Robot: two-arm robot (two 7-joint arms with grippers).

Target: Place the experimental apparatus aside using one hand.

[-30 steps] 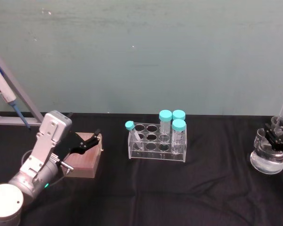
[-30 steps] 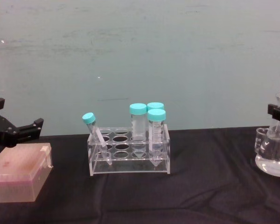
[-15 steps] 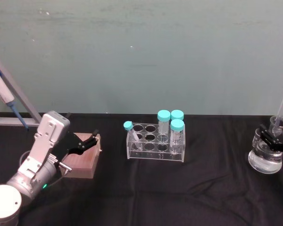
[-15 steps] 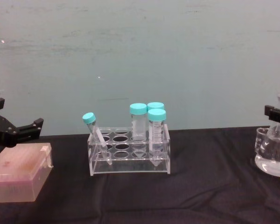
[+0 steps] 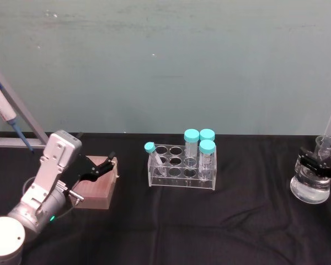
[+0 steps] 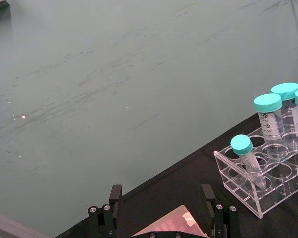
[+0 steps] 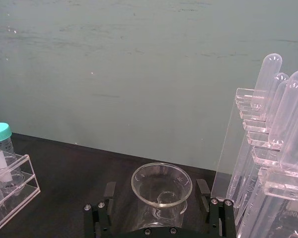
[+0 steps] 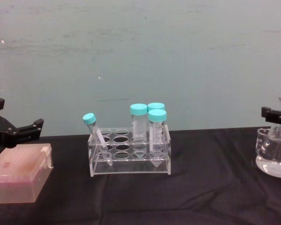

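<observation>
Matt black cloth covers the counter; on it, a glossy clear plastic rack and glass flask.

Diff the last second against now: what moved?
The right gripper at the flask has opened wide, without moving from its place. Flask, tube rack, brown box and left gripper stayed put.

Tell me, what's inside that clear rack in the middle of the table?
The clear rack holds four teal-capped tubes: three upright at its right end, one leaning at the left. The other holes look empty. Whether the tubes hold anything is unclear.
</observation>
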